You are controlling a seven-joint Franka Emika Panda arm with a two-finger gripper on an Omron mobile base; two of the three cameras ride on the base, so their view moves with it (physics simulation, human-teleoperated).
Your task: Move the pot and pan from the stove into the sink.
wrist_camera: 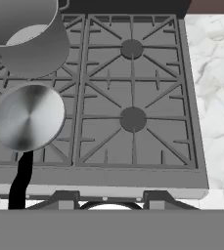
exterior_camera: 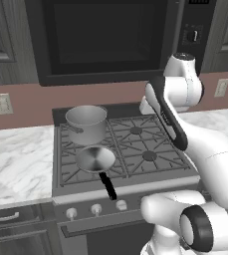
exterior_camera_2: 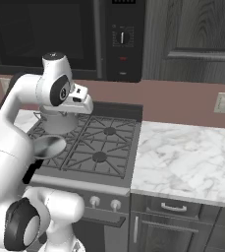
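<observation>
The pot (exterior_camera: 86, 123) stands on the back left burner of the stove (exterior_camera: 150, 157), and the pan (exterior_camera: 95, 159) sits just in front of it on the front left burner, with its long black handle (exterior_camera: 108, 185) reaching out over the front edge toward the knobs. Both are untouched.

The hand (wrist_camera: 111, 202) hovers above the stove and looks down on the grates; its two dark finger tips (wrist_camera: 64, 200) stand apart with nothing between them.

The pot is rigid metal with straight brushed walls, probably the heavier of the two, and its smooth side may slip. I judge that the best hold is on the thin rim, one finger inside and one outside, or on the short side handle (exterior_camera: 75, 129).

The pan looks light and shallow. Its black handle is narrow enough for the fingers, but a hold far from the bowl can let the pan tilt, so a grasp near the bowl seems safer.
</observation>
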